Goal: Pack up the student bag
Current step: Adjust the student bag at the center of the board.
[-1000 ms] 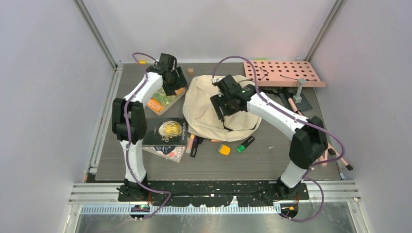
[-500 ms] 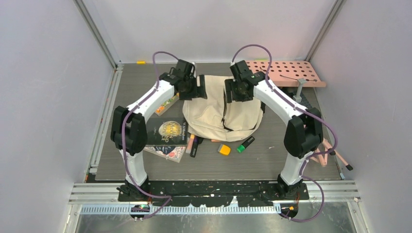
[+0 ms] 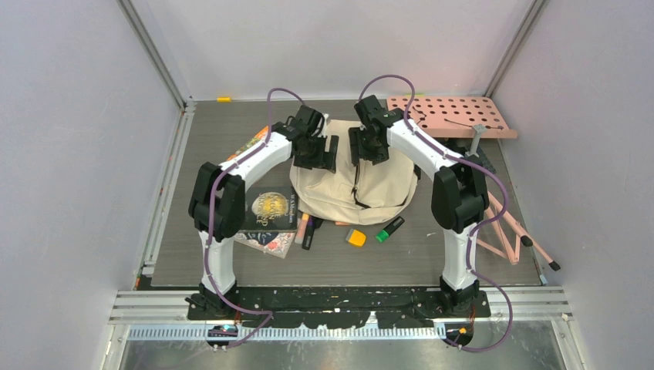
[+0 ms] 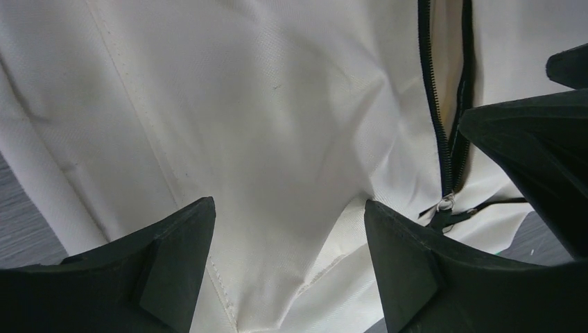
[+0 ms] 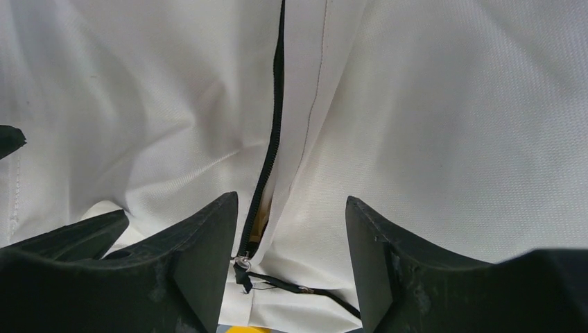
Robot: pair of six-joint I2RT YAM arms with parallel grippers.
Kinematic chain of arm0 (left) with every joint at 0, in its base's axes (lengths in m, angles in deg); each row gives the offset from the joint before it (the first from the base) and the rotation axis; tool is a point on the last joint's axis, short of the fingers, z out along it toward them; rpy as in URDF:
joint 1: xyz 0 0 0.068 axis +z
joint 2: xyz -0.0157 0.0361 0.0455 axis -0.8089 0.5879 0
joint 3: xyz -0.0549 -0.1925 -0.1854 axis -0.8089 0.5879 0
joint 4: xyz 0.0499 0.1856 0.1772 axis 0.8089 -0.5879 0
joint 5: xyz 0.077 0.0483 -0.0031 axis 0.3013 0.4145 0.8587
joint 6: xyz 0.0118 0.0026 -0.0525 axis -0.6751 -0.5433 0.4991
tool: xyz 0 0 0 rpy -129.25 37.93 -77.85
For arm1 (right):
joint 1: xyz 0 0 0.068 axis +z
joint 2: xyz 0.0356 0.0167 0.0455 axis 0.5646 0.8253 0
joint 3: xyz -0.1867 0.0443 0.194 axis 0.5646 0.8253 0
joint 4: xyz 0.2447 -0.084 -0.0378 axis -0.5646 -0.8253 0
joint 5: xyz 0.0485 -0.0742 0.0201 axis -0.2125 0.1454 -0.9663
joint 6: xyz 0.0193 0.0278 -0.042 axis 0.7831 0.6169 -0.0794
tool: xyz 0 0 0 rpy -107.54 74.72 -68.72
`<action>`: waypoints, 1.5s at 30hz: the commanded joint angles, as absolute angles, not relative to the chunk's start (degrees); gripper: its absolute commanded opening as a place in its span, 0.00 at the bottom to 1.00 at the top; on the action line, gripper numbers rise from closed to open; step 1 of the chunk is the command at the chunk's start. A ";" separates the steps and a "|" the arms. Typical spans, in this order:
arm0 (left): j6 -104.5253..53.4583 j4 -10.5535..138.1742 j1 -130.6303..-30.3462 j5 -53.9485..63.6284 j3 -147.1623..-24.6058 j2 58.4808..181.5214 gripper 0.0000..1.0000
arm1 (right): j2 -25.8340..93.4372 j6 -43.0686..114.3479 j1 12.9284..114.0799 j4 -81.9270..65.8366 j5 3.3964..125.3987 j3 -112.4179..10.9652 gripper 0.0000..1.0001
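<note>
The student bag (image 3: 385, 181) is a cream fabric backpack lying flat mid-table, its black zipper (image 3: 356, 173) running down the middle and partly undone. My left gripper (image 3: 325, 151) hangs open over the bag's upper left, and in the left wrist view the left gripper (image 4: 288, 205) has a raised fold of the bag (image 4: 277, 125) between its jaws without pinching it. Beside it, my right gripper (image 3: 365, 146) is open just right of the zipper. In the right wrist view the right gripper (image 5: 291, 201) straddles the zipper (image 5: 275, 132) and its pull (image 5: 241, 262).
A dark book (image 3: 270, 208) lies left of the bag on another book, and a colourful book (image 3: 248, 144) peeks from under the left arm. Markers (image 3: 305, 230), an orange item (image 3: 355, 237) and a green marker (image 3: 390, 229) lie in front. A pink perforated board (image 3: 451, 116) stands back right.
The left gripper swung from the back-left book to the bag's upper left and opened wider. The right gripper moved a little toward the bag's far end. The bag now shows its zipper.
</note>
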State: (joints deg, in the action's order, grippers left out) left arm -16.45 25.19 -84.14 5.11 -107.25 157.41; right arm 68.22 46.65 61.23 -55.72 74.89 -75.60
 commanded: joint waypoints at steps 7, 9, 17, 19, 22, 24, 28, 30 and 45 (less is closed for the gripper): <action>-18.93 25.75 -85.63 6.18 -111.20 159.80 0.78 | 70.84 47.41 61.36 -58.21 78.26 -79.56 0.58; -18.79 25.97 -85.63 6.00 -111.48 160.03 0.75 | 71.11 47.21 61.36 -58.25 78.58 -79.56 0.56; -18.74 26.55 -86.07 4.38 -111.91 160.61 0.61 | 73.09 46.52 61.36 -58.24 79.83 -81.52 0.51; -18.74 26.57 -86.13 4.25 -111.68 160.70 0.57 | 73.66 46.46 61.36 -58.23 79.95 -82.20 0.47; -18.87 26.58 -86.16 4.13 -111.46 160.70 0.50 | 74.49 46.41 61.36 -58.56 80.06 -82.96 0.43; -19.32 26.42 -86.16 4.34 -111.24 160.82 0.42 | 74.66 46.33 61.36 -58.66 80.41 -82.86 0.39; -20.01 25.27 -86.07 7.94 -111.09 161.13 0.12 | 74.21 46.27 61.36 -58.62 81.79 -81.05 0.15; -20.15 24.70 -85.99 9.50 -111.10 160.67 0.00 | 73.70 46.52 61.36 -58.63 82.29 -80.22 0.03; -12.98 30.61 -81.24 19.89 -95.43 148.22 0.00 | 69.78 48.61 57.73 -55.55 86.65 -70.89 0.01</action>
